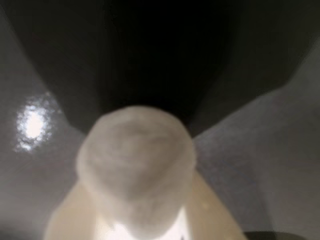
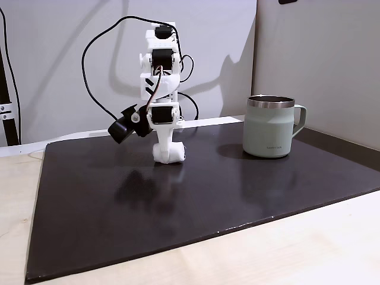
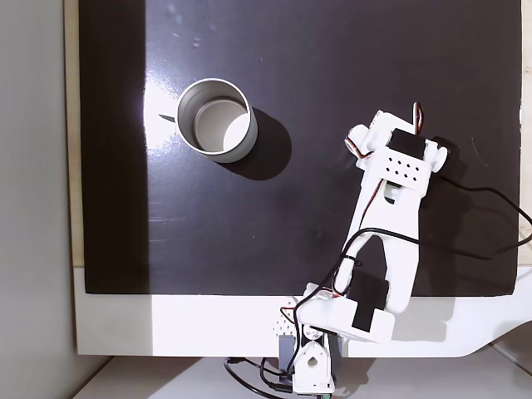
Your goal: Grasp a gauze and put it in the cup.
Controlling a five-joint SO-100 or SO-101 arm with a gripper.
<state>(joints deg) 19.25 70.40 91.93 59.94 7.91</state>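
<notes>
While my white plastic two-finger gripper (image 2: 168,153) pinches the small white cylindrical gauze roll (image 2: 169,154) on the black mat (image 2: 178,208), mid-mat toward its back edge, I should firm the grip, then lift straight. The roll's long axis seems level, across my fingers. The pale grey-green steel-rimmed mug (image 2: 270,126) stands well apart.
</notes>
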